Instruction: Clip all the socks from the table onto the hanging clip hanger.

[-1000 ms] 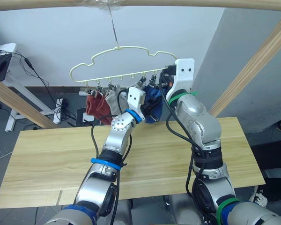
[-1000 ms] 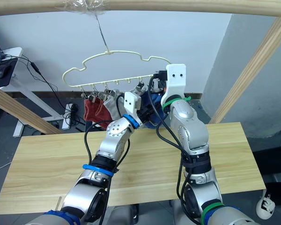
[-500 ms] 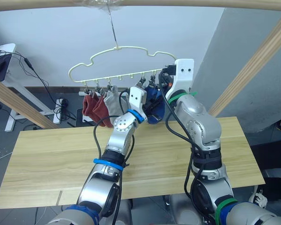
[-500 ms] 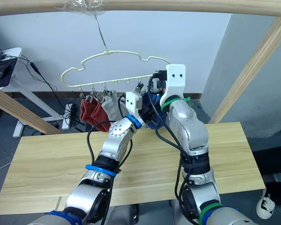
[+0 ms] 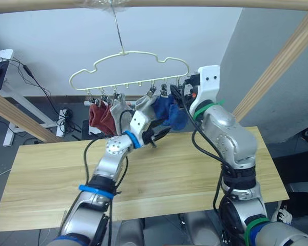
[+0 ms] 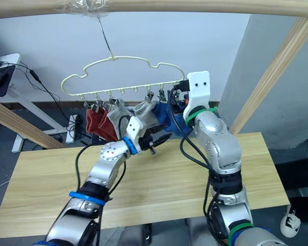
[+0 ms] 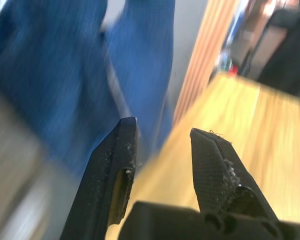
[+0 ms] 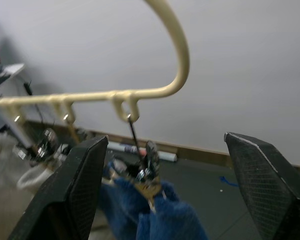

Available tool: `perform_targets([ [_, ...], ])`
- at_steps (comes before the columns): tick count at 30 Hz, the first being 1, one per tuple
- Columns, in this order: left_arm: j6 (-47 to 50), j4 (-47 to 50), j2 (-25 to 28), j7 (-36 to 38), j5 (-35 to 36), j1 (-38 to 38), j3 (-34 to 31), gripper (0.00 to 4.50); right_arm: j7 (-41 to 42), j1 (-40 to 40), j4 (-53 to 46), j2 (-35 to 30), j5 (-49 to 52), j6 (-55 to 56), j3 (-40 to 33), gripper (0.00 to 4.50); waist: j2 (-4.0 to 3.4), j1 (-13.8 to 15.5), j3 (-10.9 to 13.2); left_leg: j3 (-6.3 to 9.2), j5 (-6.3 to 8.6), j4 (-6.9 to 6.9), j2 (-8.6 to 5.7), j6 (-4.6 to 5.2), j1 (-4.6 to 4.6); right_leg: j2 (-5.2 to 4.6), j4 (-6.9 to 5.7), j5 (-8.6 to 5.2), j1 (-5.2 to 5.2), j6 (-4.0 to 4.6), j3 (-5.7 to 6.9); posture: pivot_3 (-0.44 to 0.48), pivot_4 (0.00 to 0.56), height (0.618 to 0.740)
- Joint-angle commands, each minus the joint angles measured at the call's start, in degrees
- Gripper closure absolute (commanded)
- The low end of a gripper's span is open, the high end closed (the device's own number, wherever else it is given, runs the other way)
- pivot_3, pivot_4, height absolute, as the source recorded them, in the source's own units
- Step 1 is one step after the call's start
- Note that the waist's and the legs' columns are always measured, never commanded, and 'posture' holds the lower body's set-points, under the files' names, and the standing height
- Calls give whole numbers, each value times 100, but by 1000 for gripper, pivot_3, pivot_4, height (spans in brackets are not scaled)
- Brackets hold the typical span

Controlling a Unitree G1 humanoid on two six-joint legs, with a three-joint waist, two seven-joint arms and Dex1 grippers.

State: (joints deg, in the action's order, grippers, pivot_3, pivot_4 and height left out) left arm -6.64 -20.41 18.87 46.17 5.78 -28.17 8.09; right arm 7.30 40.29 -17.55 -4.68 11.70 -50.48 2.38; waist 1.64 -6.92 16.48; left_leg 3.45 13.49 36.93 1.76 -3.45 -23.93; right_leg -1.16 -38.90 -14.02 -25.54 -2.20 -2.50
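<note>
All the socks point(image 5: 143, 110) hang from the clip hanger point(image 5: 128, 69) above the table's point(image 5: 51, 169) far edge. They look soft and light; hold them by the cuff. The left gripper point(image 7: 162, 150) is narrow and empty, the right gripper point(image 8: 170, 165) wide.

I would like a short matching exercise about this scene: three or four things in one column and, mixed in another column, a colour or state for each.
Column 1:
1. clip hanger
2. left gripper
3. table
4. end-clip sock

Column 2:
a. blue
b. bare pale planks
c. hangs from the pole by its hook
d. open, holding nothing

Pairs: 1-c, 2-d, 3-b, 4-a
</note>
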Motion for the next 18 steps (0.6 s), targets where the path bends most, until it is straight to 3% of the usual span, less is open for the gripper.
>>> perform_targets([
  [1, 777, 1183, 666, 346, 139, 593, -126, 2545, 1054, -295, -855, -1000, 300, -184, 286, 604, 1, 12, 0, 0, 0, 0, 0, 0, 1, -1, 1, 0, 1, -1, 0, -134, 253, 721],
  [9, 1809, 2663, 2107, 337, 570, 1591, -1354, 2545, 3162, -885, -1102, -3015, 927, 689, 20, 604, 4, 100, -4, 4, 0, 1, 1, 0, 3, 0, 6, -18, 3, -28, 5, -62, 204, 721],
  [12, 2305, 2980, 2603, 540, 892, 1860, -1863, 2545, 3560, -886, -953, -3309, 1069, 978, -175, 604, 11, 109, -12, -1, -1, 8, 1, 0, 12, 0, 5, -17, 11, -30, 1, -47, 190, 721],
  [18, 3087, 3016, 3080, 800, 1664, 1856, -2628, 2545, 3943, -814, -532, -3420, 1148, 1501, -350, 604, 31, 201, -32, -3, -1, 7, 3, -1, 11, 0, 4, -16, 10, -30, 3, -6, 155, 721],
])
